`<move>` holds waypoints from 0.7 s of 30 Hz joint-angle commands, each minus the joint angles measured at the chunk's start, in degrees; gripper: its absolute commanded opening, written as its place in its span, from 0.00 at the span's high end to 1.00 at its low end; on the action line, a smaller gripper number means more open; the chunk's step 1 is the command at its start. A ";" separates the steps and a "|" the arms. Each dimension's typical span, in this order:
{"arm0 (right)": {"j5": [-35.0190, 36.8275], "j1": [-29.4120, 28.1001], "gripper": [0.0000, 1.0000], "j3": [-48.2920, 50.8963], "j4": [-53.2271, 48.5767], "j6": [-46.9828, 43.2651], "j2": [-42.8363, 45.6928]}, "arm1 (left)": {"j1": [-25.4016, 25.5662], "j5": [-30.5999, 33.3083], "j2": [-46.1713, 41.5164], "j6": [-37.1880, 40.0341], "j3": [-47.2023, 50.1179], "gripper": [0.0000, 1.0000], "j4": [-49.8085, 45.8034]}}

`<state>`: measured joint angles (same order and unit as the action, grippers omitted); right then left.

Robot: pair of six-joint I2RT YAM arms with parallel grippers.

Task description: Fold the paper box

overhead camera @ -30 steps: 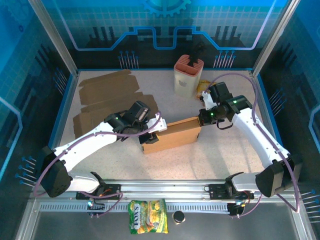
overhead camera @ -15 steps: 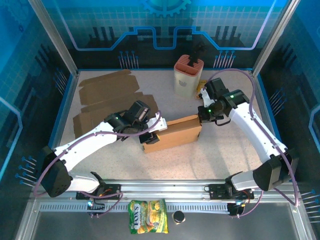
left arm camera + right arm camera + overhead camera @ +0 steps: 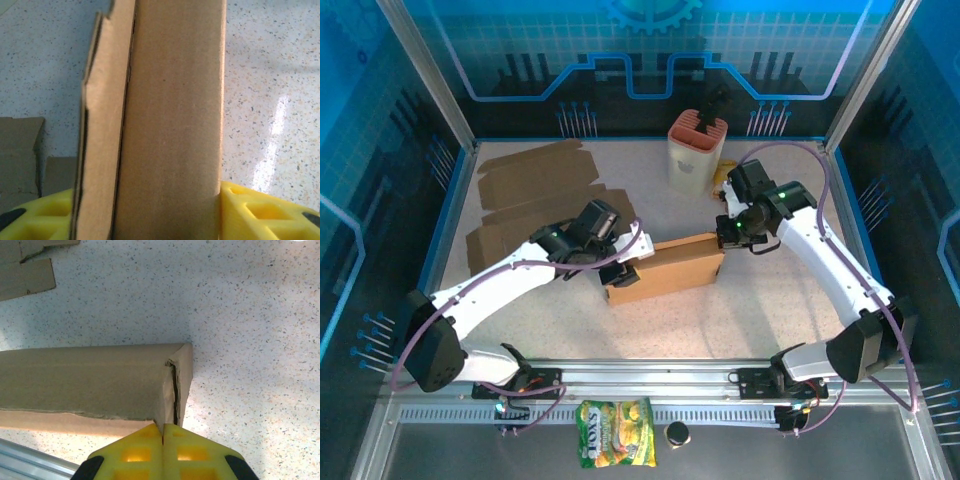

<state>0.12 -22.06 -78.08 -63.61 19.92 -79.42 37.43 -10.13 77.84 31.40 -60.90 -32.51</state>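
The paper box (image 3: 665, 268) lies mid-tabletop (image 3: 770, 310). The left claw (image 3: 618, 272) straddles its left end, fingers (image 3: 250, 212) beside both long edges; clamped or released, I cannot tell. The right claw (image 3: 162, 427), clenched, touches the right-end corner. Open tabletop lies nearside.

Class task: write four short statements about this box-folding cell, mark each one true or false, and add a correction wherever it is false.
1. The right gripper has its fingers pressed together. True.
2. The cardboard box lies in the far left corner. False: it lies at the middle of the table, between the two arms; a flat cardboard sheet lies at the far left.
3. The left gripper straddles the box. True.
4. The snack bag rests on top of the box. False: it lies off the table, beyond its near edge.
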 commanded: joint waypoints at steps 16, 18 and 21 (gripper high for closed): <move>4.87 -3.15 1.00 0.92 0.86 2.99 0.75 | -1.61 -1.26 -10.40 -11.55 7.63 0.19 8.38; 5.10 -3.40 1.00 1.18 0.86 3.20 0.72 | -1.72 -0.46 -11.98 -13.00 7.73 0.18 9.20; 5.41 -3.60 1.00 1.17 0.86 3.46 0.66 | -2.20 0.81 -14.03 -15.97 7.25 0.17 10.03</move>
<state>4.49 -24.62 -77.17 -62.11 22.31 -78.46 35.99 -10.50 66.54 19.44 -53.71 -24.91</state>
